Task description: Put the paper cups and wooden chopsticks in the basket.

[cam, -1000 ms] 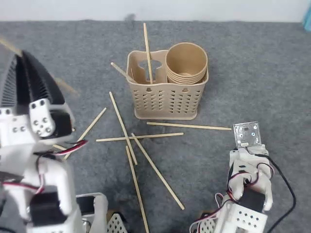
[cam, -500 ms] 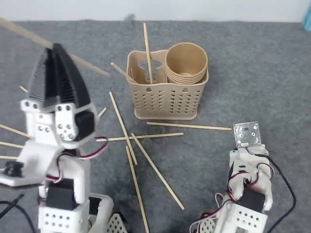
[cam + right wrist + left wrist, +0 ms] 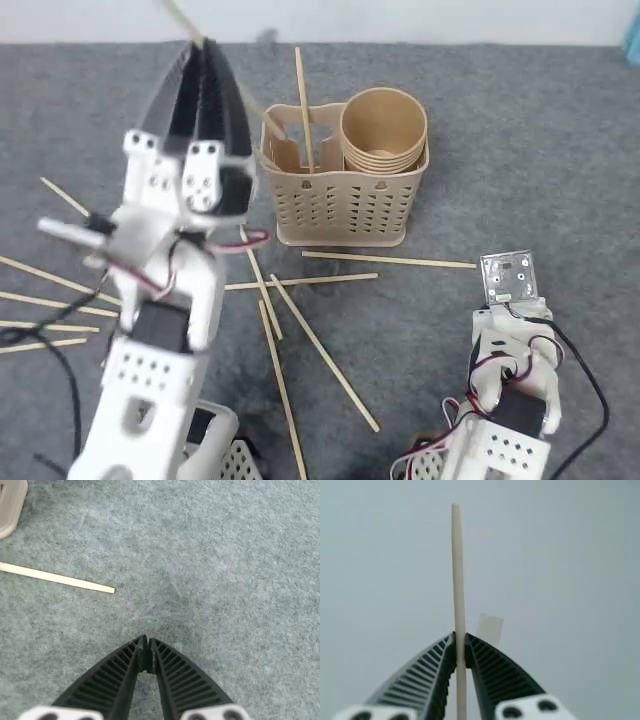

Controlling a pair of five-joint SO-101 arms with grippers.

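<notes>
Near the carpet's [image 3: 530, 130] back edge, the left tool [image 3: 461, 636] pinches a chopstick [image 3: 456, 570] up high, likely to drop it in the basket [image 3: 340, 205]; the right tool [image 3: 147, 639] sits closed, empty.

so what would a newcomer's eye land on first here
The left arm's black ribbed gripper, raised beside the beige slotted plastic basket, is shut on a pale wooden chopstick. A stack of brown paper cups sits in the basket, and loose chopsticks lie scattered on the grey carpet.
</notes>
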